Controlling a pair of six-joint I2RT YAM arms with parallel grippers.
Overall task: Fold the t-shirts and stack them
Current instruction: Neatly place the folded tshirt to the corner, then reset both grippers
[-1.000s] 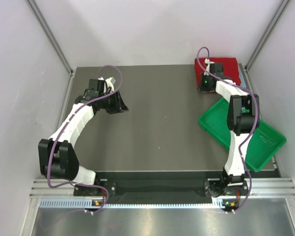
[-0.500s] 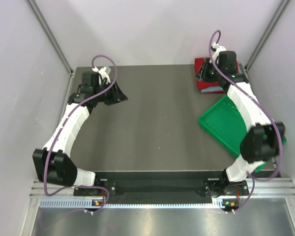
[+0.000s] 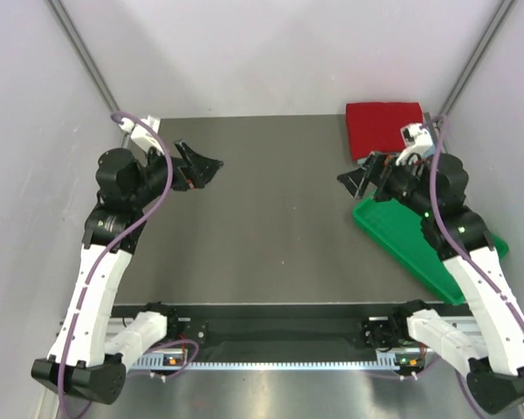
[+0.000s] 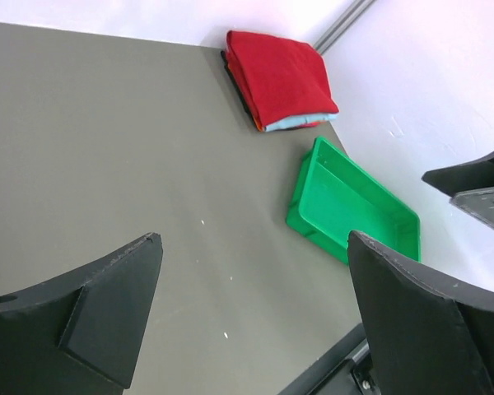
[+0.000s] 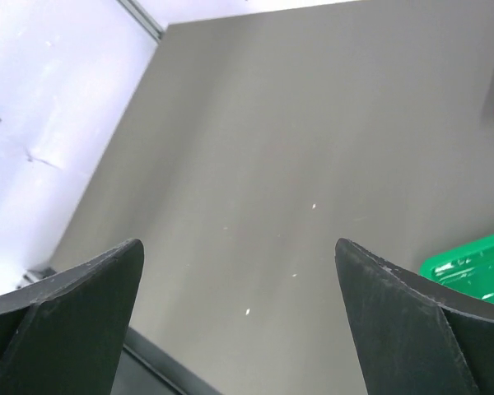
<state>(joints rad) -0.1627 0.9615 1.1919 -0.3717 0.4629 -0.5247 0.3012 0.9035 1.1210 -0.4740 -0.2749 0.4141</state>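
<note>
Table: the dark grey flat table top [image 3: 279, 218] is the biggest thing, and everything else sits on it or hangs over it.
Tray: the green plastic tray [image 3: 391, 234] lies at the right edge, turned at a slant. Nothing is in the part we can see.
Shirts: the pile of folded soft cloth t-shirts [image 3: 382, 127] sits in the far right corner. It is close to the tray but not touching it.
Top shirt: the red cloth shirt [image 4: 280, 74] lies flat and neat on top.
Next shirt: a light blue cloth shirt [image 4: 290, 123] peeks out under it, with a thin red edge below that.
Left claw: the left black two-finger claw [image 3: 208, 172] hangs in the air over the far left part. It is spread wide and holds nothing.
Right claw: the right black two-finger claw [image 3: 354, 183] hangs in the air by the tray's far corner. It is spread wide too and holds nothing.
</note>
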